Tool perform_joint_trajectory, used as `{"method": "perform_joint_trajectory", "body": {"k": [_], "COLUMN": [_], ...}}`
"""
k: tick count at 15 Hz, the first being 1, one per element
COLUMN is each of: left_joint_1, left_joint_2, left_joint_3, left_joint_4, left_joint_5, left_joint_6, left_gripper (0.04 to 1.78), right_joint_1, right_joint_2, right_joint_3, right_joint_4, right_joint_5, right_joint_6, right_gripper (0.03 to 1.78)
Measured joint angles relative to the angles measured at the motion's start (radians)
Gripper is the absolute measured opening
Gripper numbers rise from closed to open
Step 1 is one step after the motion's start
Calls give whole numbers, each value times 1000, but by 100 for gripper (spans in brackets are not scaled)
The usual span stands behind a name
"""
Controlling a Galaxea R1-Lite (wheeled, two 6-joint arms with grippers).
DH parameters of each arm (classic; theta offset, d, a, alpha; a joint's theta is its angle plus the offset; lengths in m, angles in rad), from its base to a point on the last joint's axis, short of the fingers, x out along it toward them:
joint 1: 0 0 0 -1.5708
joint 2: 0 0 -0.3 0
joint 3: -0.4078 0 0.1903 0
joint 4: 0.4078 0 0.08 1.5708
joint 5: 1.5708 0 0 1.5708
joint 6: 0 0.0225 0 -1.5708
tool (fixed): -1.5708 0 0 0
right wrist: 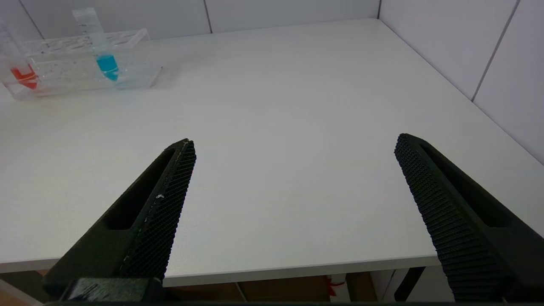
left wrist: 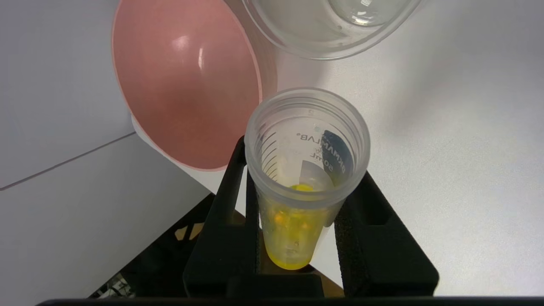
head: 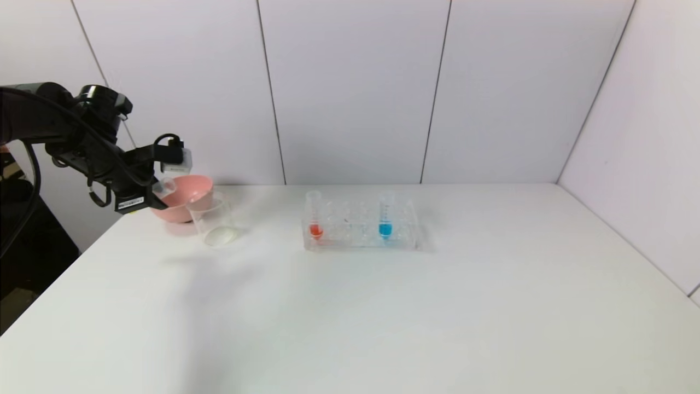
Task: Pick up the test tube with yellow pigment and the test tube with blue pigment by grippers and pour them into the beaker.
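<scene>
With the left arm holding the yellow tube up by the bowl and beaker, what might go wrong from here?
1. The clear tube with yellow liquid, clamped in the left gripper, has its mouth as near the pink bowl as the clear beaker; the pour might land in the bowl or on the white table.
2. The tilting gripper might knock the light beaker over.

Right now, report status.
Left gripper shut on yellow tube, tilted near beaker. Right gripper open, idle. Blue tube racked. Pink bowl crowds beaker.
</scene>
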Motion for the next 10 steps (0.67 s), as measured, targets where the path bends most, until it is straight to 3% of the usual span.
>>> {"method": "perform_joint_trajectory", "body": {"k": [10], "left_joint_1": [-31], "left_joint_2": [15], "left_joint_3": [0], "left_joint_4": [-17], "left_joint_5": [87], "left_joint_6": [3], "left_gripper": [51], "right_joint_1": [0], "right_joint_2": [0], "right_joint_3": [0], "right_joint_4": [0], "right_joint_5": [0], "right_joint_6": [0], "right_gripper": [171]}}
